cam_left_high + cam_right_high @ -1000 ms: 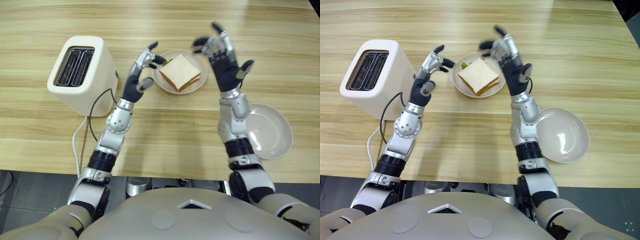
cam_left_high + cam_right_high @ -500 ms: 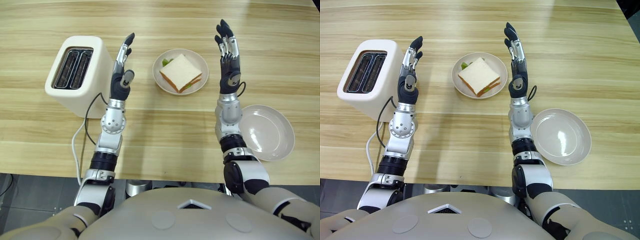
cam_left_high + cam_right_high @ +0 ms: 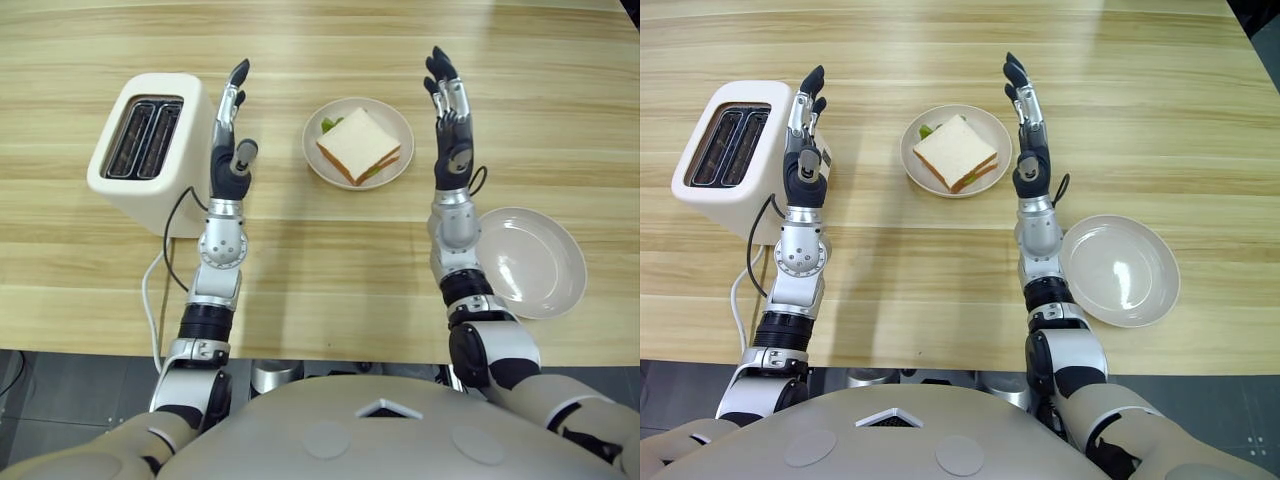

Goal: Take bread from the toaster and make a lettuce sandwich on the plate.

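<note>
A sandwich (image 3: 359, 147) of two white bread slices with green lettuce between them lies on a round beige plate (image 3: 392, 117) at the table's middle. A cream toaster (image 3: 146, 150) with two dark slots stands at the left, its slots showing no bread. My left hand (image 3: 231, 135) is held up flat between the toaster and the plate, fingers straight, holding nothing. My right hand (image 3: 448, 122) is held up flat just right of the plate, fingers straight and likewise holding nothing.
A second beige plate (image 3: 532, 262) with nothing on it sits at the right near the table's front edge. The toaster's cord (image 3: 160, 270) runs down over the front edge at the left. The wooden table (image 3: 330, 260) spreads wide behind and in front of the plate.
Both hands have drawn back from the sandwich plate, apart from each other, and their curled fingers have straightened. The left hand has shifted further left toward the toaster.
</note>
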Robot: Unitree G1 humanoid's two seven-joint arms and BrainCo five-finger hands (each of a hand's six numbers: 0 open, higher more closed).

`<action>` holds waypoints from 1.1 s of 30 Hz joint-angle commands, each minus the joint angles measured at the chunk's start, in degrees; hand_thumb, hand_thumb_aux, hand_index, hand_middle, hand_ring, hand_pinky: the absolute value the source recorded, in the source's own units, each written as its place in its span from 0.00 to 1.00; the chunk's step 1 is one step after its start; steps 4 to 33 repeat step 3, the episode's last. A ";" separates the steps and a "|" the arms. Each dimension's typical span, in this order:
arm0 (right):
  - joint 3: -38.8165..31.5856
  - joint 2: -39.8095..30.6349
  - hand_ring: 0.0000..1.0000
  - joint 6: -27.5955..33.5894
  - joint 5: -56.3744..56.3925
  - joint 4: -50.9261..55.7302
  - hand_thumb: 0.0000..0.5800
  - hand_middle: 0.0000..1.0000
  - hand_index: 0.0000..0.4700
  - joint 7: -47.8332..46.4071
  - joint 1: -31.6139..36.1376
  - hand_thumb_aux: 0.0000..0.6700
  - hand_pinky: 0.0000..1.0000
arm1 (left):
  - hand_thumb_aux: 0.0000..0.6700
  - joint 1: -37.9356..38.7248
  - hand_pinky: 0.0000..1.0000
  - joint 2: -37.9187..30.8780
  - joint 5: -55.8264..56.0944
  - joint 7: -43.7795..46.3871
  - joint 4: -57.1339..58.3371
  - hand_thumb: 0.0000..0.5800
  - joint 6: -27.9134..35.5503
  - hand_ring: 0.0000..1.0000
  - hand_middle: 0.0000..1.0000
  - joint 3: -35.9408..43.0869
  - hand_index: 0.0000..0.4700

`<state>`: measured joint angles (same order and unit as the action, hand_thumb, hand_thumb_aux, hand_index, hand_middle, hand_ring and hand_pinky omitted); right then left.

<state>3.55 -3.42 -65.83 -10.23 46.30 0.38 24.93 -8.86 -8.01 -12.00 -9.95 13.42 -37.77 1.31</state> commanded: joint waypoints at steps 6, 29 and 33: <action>-0.62 -0.59 0.00 -0.11 -1.24 0.76 0.00 0.00 0.00 2.35 -0.17 0.00 0.00 | 0.00 0.06 0.00 0.36 0.05 -0.07 0.04 0.00 -0.07 0.00 0.00 -0.63 0.00; -0.62 -0.59 0.00 -0.11 -1.24 0.76 0.00 0.00 0.00 2.35 -0.17 0.00 0.00 | 0.00 0.06 0.00 0.36 0.05 -0.07 0.04 0.00 -0.07 0.00 0.00 -0.63 0.00; -0.62 -0.59 0.00 -0.11 -1.24 0.76 0.00 0.00 0.00 2.35 -0.17 0.00 0.00 | 0.00 0.06 0.00 0.36 0.05 -0.07 0.04 0.00 -0.07 0.00 0.00 -0.63 0.00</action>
